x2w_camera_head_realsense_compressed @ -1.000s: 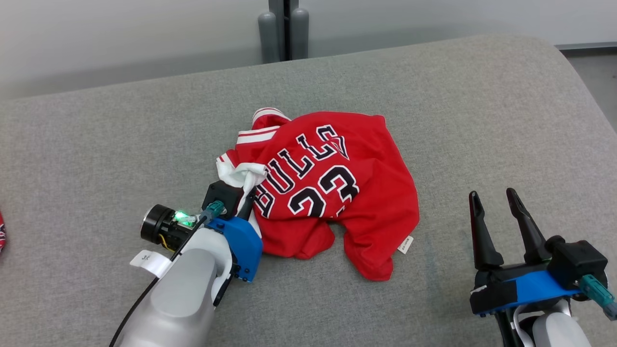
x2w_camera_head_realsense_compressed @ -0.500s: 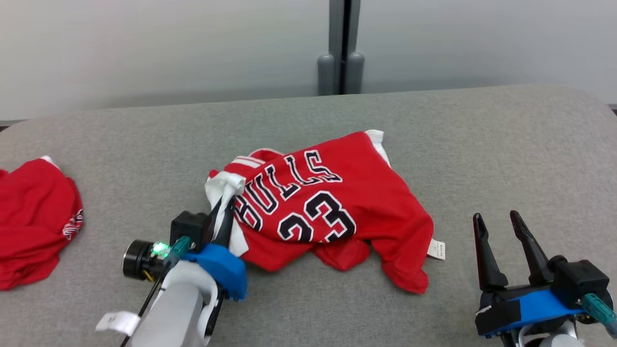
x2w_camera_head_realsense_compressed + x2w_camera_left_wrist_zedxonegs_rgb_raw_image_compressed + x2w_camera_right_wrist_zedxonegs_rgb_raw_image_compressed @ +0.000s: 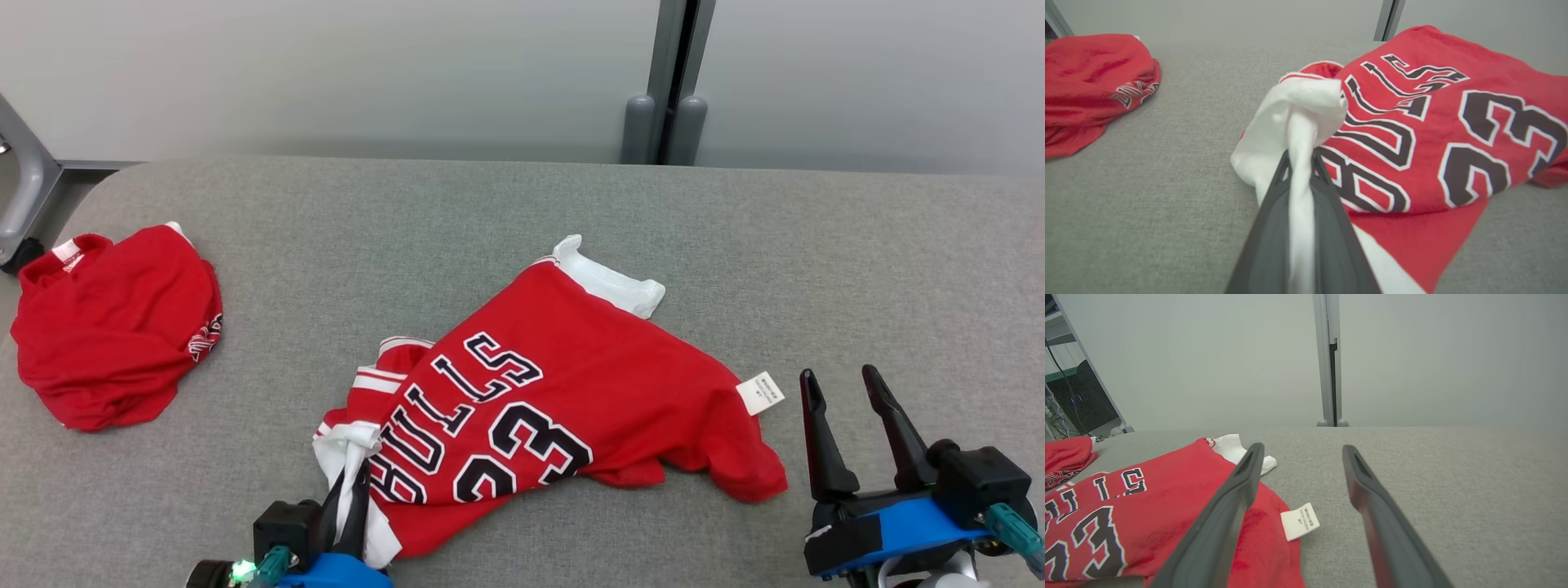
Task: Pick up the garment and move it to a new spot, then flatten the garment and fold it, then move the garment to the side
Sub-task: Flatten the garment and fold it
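On the wide grey padded surface (image 3: 816,245), bare toward its right and far edges, the red jersey (image 3: 588,367) lies front-centre, a second red garment (image 3: 114,327) by the left edge, the left gripper (image 3: 351,478) pinching the jersey's white trim, the right gripper (image 3: 838,371) spread wide and empty near its right corner.

Head camera looks down across the grey fabric desk (image 3: 408,212); both wrist cameras sit low, close, sharing the red printed jersey (image 3: 571,384).

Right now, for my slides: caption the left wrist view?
Left gripper shut on the white trim of a red jersey lying on grey upholstery.
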`<state>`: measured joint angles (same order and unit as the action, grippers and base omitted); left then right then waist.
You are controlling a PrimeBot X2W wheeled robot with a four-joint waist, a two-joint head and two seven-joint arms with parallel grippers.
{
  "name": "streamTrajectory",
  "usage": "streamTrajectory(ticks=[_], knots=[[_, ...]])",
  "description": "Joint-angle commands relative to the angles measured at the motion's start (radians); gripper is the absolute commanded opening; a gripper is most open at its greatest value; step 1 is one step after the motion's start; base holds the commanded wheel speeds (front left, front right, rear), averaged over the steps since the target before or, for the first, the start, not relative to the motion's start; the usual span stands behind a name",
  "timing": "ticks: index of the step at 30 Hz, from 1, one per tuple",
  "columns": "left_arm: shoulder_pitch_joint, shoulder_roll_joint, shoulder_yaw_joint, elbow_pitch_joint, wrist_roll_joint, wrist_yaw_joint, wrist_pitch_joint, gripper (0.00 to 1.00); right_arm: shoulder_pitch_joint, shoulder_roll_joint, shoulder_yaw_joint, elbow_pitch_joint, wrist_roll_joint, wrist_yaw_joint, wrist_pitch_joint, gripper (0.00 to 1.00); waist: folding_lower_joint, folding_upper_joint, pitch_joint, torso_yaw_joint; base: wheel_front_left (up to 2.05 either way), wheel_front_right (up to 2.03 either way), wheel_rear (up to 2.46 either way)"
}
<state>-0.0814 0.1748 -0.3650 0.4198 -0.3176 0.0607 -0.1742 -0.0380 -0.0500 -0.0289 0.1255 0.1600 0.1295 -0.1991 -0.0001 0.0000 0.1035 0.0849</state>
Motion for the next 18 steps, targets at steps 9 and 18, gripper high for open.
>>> streamTrajectory(ticks=[9,18], knots=[[0.035,0.011,0.026,-0.163,-0.011,0.042,-0.031,1.0,-0.01,-0.001,0.007,0.022,0.006,0.002,-0.005,1.0,0.0001,0.0,0.007,-0.001,0.0,0.0,0.0],[-0.019,0.026,0.068,-0.231,0.01,0.057,-0.079,1.0,-0.001,-0.001,0.0,0.033,0.0,0.002,-0.001,1.0,0.0001,0.0,-0.025,-0.053,0.0,0.0,0.0]])
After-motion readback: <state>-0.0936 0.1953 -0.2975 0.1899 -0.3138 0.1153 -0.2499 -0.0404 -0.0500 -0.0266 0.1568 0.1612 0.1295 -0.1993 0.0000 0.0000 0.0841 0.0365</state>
